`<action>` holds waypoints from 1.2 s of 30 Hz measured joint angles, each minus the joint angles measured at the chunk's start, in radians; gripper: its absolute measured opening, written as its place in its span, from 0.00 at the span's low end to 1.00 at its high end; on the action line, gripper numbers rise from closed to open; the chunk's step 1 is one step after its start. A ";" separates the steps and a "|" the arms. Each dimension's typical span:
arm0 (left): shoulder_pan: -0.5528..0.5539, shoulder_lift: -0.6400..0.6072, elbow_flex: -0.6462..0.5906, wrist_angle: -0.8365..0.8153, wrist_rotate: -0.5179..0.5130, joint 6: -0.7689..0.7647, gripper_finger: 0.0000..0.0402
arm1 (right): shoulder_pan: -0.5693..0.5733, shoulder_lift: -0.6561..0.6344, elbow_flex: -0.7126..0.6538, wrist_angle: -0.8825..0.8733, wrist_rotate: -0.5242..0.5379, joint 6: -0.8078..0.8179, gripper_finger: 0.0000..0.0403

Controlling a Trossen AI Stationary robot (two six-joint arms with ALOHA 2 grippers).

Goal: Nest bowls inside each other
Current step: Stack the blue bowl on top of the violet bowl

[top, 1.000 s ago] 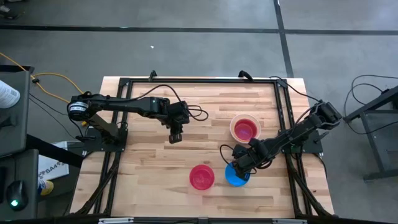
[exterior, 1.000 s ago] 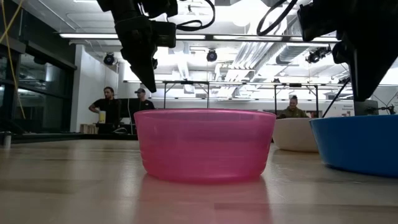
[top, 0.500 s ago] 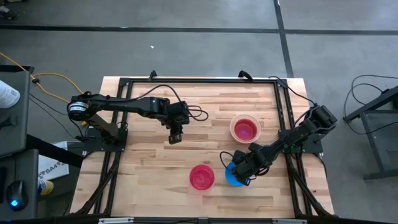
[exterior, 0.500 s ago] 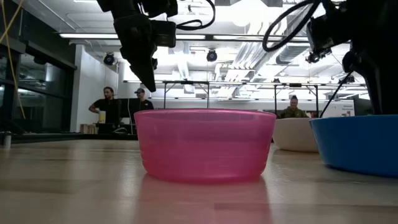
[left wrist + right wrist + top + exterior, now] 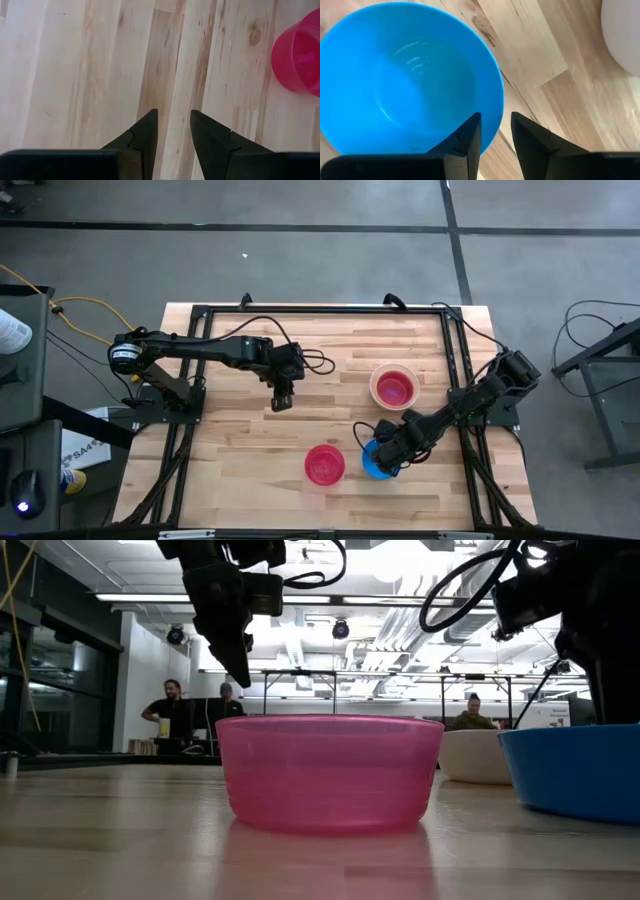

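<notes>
The right tool (image 5: 384, 452) hides part of the blue bowl (image 5: 372, 468) (its rim is cut off in the low view).

The left pincer (image 5: 282, 401) is held parted mid-worktop on an outstretched arm, while the right pincer (image 5: 386, 463) is angled down, fingers apart, toward the near edge.

table (image 5: 230, 430): pale wood planks | people (image 5: 172, 710): standing in room behind | yellow cable (image 5: 85, 303): on floor

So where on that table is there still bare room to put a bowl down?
The wood left of the pink bowl and below the left tool is bare, as is the strip along the far edge. It is crowded on the right: white bowl, blue bowl, right tool.
</notes>
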 joint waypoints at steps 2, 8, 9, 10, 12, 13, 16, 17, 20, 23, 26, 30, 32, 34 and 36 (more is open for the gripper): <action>0.000 0.000 0.000 0.000 0.009 0.000 0.29 | 0.000 0.000 -0.002 0.000 -0.005 0.007 0.24; 0.000 0.000 0.000 0.000 0.046 0.000 0.29 | 0.000 0.000 -0.037 0.021 -0.052 0.033 0.24; 0.000 0.000 0.000 0.000 0.055 0.000 0.29 | 0.000 0.000 -0.046 0.034 -0.057 0.033 0.24; 0.000 0.000 0.000 0.000 0.057 0.000 0.29 | 0.000 0.000 -0.052 0.047 -0.056 0.032 0.24; 0.000 0.000 0.000 0.000 0.058 0.000 0.29 | 0.000 0.000 -0.053 0.059 -0.056 0.032 0.24; 0.000 0.000 0.000 0.000 0.059 0.000 0.29 | 0.000 0.000 -0.053 0.065 -0.055 0.029 0.24; 0.000 0.000 0.000 0.000 0.059 -0.017 0.29 | 0.000 0.000 -0.053 0.083 -0.054 0.021 0.24; 0.000 0.000 0.000 0.000 0.059 -0.022 0.29 | 0.000 0.000 -0.053 0.084 -0.055 0.016 0.24; 0.000 0.000 0.000 0.001 0.059 -0.022 0.29 | 0.000 0.000 -0.053 0.083 -0.055 0.006 0.24; 0.000 0.000 0.000 0.001 0.059 -0.022 0.29 | -0.002 0.000 -0.053 0.082 -0.053 0.006 0.24; 0.000 0.000 0.000 0.001 0.059 -0.022 0.29 | -0.002 0.000 -0.053 0.081 -0.051 0.005 0.24; 0.000 0.000 0.000 0.001 0.059 -0.023 0.29 | -0.002 0.000 -0.053 0.080 -0.048 0.000 0.22; 0.000 0.000 0.000 0.001 0.059 -0.023 0.29 | -0.002 0.000 -0.053 0.079 -0.048 -0.002 0.18; 0.000 0.000 0.000 0.001 0.059 -0.023 0.29 | -0.002 0.000 -0.053 0.078 -0.048 -0.002 0.14; 0.000 0.000 0.000 0.001 0.059 -0.023 0.29 | -0.002 0.000 -0.053 0.078 -0.048 -0.007 0.10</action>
